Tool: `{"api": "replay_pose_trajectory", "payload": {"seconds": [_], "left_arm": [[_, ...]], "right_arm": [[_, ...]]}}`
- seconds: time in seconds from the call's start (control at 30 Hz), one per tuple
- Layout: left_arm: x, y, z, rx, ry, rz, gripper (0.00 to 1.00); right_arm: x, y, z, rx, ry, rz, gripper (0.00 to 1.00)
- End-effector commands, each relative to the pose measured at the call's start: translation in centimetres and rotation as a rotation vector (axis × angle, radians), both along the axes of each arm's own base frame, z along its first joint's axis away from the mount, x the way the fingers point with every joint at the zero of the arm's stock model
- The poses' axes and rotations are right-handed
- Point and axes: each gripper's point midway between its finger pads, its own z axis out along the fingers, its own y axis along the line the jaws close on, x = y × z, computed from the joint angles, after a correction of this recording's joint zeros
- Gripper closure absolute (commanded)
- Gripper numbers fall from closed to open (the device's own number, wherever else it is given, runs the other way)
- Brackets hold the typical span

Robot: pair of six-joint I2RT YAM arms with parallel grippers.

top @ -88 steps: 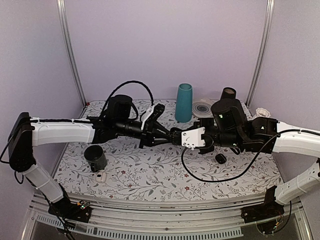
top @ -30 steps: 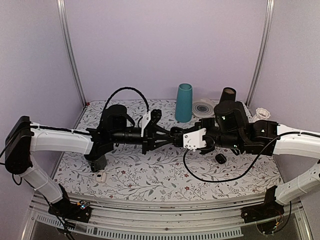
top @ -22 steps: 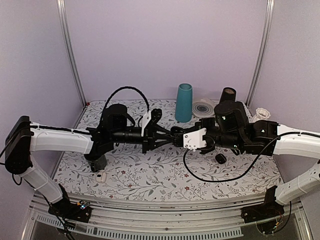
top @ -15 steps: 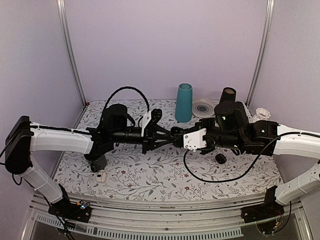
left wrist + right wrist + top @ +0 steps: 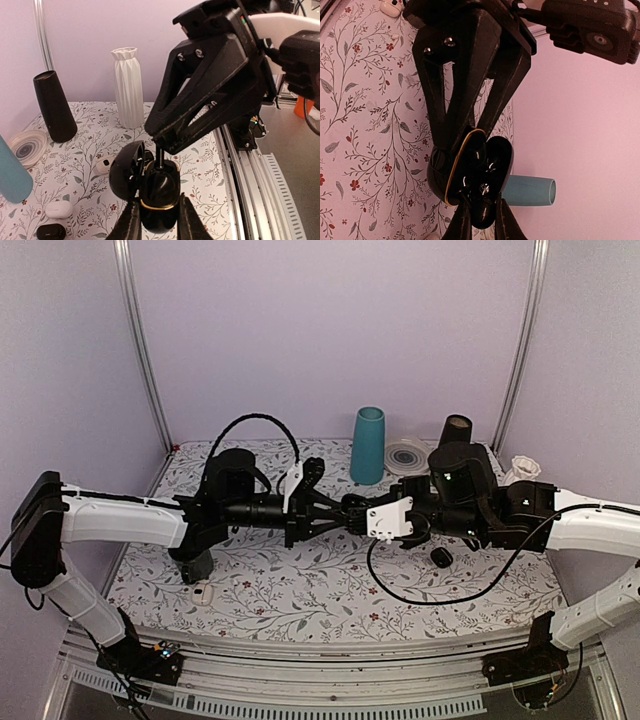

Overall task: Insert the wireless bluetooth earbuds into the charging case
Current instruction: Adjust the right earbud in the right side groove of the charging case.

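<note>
Two arms meet tip to tip above the middle of the flower-patterned table (image 5: 300, 590). The left gripper (image 5: 159, 222) is clamped on the lower body of the charging case (image 5: 159, 192), one finger on each side, and holds it upright in the air, clear of the tabletop. The case's lid (image 5: 126, 170) is swung open to the left, and a thin gold band rims the mouth of the case. The right gripper (image 5: 482, 222) comes at it from the opposite side with its fingers pressed together on a small glossy black earbud (image 5: 482, 212), pinched right at the open mouth of the case and touching it. How far in the earbud sits cannot be told. Glossy dark shapes show inside the case, too unclear to name. On the table beyond stand a white ribbed vase (image 5: 128, 87) and a dark tapered vase (image 5: 54, 106), with a spiral-patterned dish (image 5: 22, 146) beside the latter. A teal cup (image 5: 368, 445) stands near the back edge. A white pod (image 5: 59, 209) and a black pod (image 5: 50, 231) lie below the held case.
</note>
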Motion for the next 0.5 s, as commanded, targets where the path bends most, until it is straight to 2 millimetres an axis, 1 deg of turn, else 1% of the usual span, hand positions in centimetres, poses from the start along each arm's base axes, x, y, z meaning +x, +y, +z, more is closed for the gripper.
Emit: {"api": "replay_pose_trajectory", "payload": {"seconds": [0.0, 0.23, 0.47], "left_arm": [[1.46, 0.20, 2.48, -0.071, -0.050, 0.047, 1.00], [1.55, 0.20, 2.40, -0.067, -0.049, 0.048, 1.00], [1.72, 0.15, 2.93, -0.085, -0.055, 0.056, 1.00]], "right_arm": [[-0.52, -0.81, -1.38, -0.054, 0.023, -0.001, 0.97], [-0.44, -1.01, -1.36, -0.054, 0.017, -0.007, 0.97], [-1.34, -0.46, -1.68, -0.047, 0.051, 0.044, 0.97]]}}
